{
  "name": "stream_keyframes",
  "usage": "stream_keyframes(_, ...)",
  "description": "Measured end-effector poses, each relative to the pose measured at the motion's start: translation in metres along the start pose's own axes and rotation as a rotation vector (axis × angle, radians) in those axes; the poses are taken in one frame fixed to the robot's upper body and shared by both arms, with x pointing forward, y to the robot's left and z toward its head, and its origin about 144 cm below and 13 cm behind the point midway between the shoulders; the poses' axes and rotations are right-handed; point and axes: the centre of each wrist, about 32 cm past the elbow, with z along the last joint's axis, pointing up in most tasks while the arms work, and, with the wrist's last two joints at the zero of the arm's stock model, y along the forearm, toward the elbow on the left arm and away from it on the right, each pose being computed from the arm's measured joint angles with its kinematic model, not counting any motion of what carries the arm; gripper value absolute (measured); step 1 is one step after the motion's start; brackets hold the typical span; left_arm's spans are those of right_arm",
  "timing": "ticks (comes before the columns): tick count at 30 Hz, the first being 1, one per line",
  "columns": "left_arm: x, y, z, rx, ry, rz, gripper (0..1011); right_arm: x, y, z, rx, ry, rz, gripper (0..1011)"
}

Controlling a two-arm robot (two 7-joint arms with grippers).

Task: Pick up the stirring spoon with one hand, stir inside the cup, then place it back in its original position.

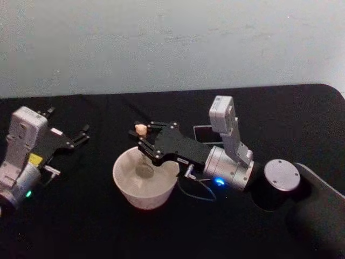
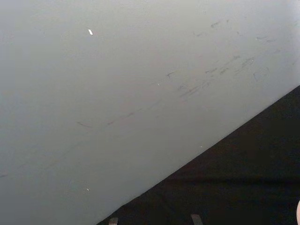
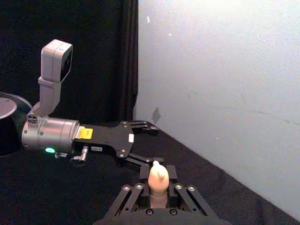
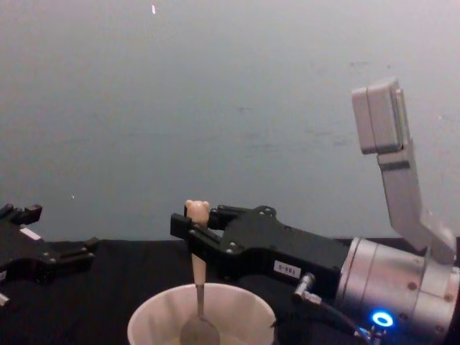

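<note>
Black table [image 1: 81, 226], grey wall [image 1: 161, 43]: stirring spoon [image 4: 197, 248] upright in cup [image 1: 141, 200].
Spoon bowl sits inside cup; right gripper [image 1: 144, 141] jaws clamp the handle under the bear head. Left gripper [image 1: 69, 120] off left, jaws wide, empty.

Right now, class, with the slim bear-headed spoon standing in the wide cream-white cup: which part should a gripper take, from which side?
Grip the slim bear-headed spoon by its cream handle under the head, sideways from the robot's right, as the black right gripper does. It stands near upright, bowl down in the wide cream-white cup; only the handle clears the rim.
</note>
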Motion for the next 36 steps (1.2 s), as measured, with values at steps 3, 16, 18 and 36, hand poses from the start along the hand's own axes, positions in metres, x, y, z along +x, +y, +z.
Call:
stream_keyframes(3, 0.000, 0.000, 0.000, 0.000, 0.000, 0.000, 1001, 0.000, -0.001, -0.001, 0.000, -0.003, -0.005, 211)
stream_keyframes(16, 0.000, 0.000, 0.000, 0.000, 0.000, 0.000, 1001, 0.001, -0.018, 0.004, -0.012, -0.019, -0.032, 211)
stream_keyframes(18, 0.000, 0.000, 0.000, 0.000, 0.000, 0.000, 1002, 0.000, -0.023, 0.005, -0.015, -0.020, -0.032, 211)
stream_keyframes(36, 0.000, 0.000, 0.000, 0.000, 0.000, 0.000, 1001, -0.022, -0.034, 0.006, -0.015, 0.034, 0.035, 211)
